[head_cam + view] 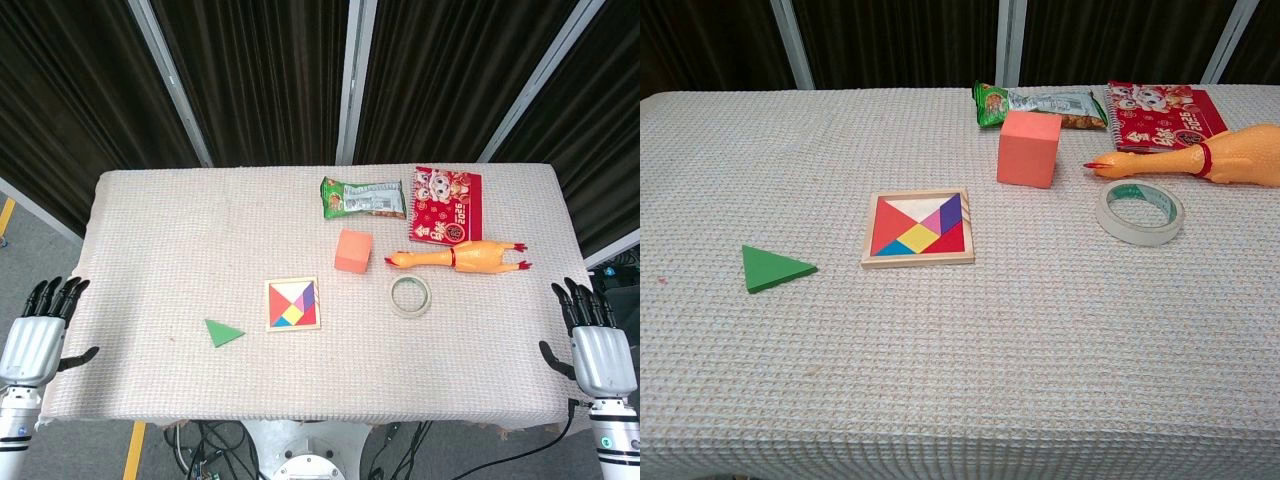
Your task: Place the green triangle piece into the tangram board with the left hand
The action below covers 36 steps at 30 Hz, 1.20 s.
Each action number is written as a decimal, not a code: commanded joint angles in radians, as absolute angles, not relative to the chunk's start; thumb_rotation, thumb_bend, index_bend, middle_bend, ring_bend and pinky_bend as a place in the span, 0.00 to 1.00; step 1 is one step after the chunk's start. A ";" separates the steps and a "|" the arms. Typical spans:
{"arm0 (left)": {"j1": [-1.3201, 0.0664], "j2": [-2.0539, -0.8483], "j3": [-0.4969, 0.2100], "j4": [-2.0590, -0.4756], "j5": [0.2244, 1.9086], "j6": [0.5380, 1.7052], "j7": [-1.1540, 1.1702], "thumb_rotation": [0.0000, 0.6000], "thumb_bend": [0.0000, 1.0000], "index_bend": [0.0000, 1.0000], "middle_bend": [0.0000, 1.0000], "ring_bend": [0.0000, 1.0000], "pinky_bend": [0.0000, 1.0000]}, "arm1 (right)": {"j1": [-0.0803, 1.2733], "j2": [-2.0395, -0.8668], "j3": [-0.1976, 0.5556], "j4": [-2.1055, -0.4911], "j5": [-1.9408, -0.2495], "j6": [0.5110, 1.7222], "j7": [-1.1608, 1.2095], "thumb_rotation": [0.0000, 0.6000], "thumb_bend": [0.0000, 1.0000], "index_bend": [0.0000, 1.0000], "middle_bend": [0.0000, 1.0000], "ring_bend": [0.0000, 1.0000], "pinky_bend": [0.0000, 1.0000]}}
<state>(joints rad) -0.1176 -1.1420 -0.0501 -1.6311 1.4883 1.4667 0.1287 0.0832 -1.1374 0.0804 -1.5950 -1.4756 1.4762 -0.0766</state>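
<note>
Fingers [55, 296] of the left hand [35, 335] are spread apart and hold nothing; that hand hangs off the near left corner of the bench [150, 230], outside the cloth edge, palm side not readable from the head view; the right hand [597, 345] sits likewise off the near right corner, fingers apart and empty, and neither hand shows in the chest view. Between them, on the woven cloth, the green triangle piece [772, 268] lies flat and alone, just to the left of the tangram board [918, 229] with a strip of bare cloth between the two; its longest edge runs roughly from the far left toward the near right, its sharpest tip pointing at the board. From the left fingers the triangle lies to the right and a little further in over the bench, and it is clearly nearer this hand than the right one, which suits the task's choice of arm. The board shows coloured pieces and a pale patch along its far edge, probably the vacant slot, though I cannot tell its shape for sure. My judgement: the coming reach goes inward and rightward, and the thin, flat piece will be awkward to lift off the cloth.
</note>
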 commanded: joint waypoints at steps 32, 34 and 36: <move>-0.276 -1.230 0.004 -1.608 1.631 1.255 0.056 1.00 0.12 0.13 0.10 0.00 0.07 | 0.088 -1.107 0.082 -1.598 -1.486 1.476 -0.072 1.00 0.20 0.00 0.00 0.00 0.00; -0.295 -1.262 0.005 -1.598 1.629 1.225 0.063 1.00 0.12 0.13 0.10 0.00 0.07 | 0.089 -1.108 0.081 -1.595 -1.480 1.470 -0.073 1.00 0.20 0.00 0.00 0.00 0.00; -0.313 -1.293 0.004 -1.586 1.617 1.193 0.069 1.00 0.12 0.13 0.10 0.00 0.07 | 0.090 -1.108 0.080 -1.592 -1.476 1.464 -0.072 1.00 0.20 0.00 0.00 0.00 0.00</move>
<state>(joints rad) -0.2929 -1.2662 0.0033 -1.5994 1.6248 1.2205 0.0603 0.0892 -1.1080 0.0801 -1.5935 -1.4774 1.4652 -0.0721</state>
